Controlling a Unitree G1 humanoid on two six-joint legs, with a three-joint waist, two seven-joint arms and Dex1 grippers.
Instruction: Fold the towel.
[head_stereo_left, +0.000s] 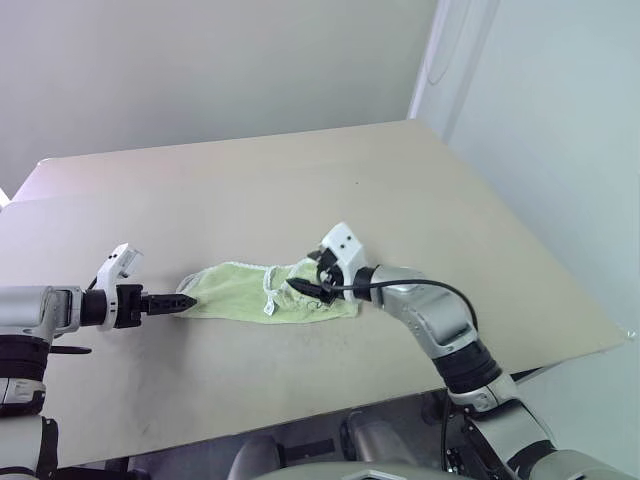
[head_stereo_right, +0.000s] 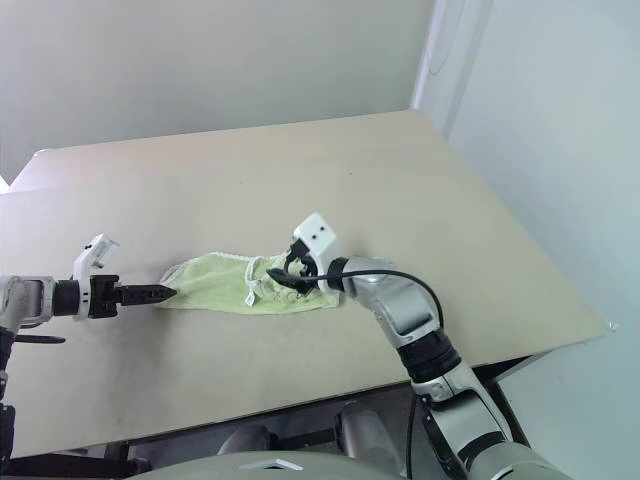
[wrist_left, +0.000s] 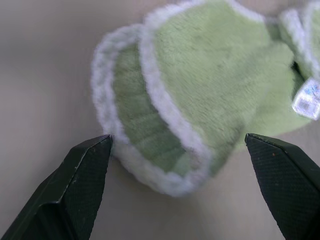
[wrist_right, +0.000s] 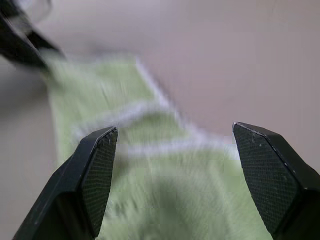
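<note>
While the towel (head_stereo_left: 265, 292) lay bunched mid-table (head_stereo_left: 300, 180), the left gripper (head_stereo_left: 183, 301) sat at its left end, the right gripper (head_stereo_left: 310, 288) over its right. Both wrist views showed jaws apart, gripping nothing. Its white tag (wrist_left: 307, 98) bore no readable writing.

head eyes look down over table (head_stereo_left: 300, 190); wrist views sit close above towel (wrist_left: 210, 80), all sharing it.
</note>
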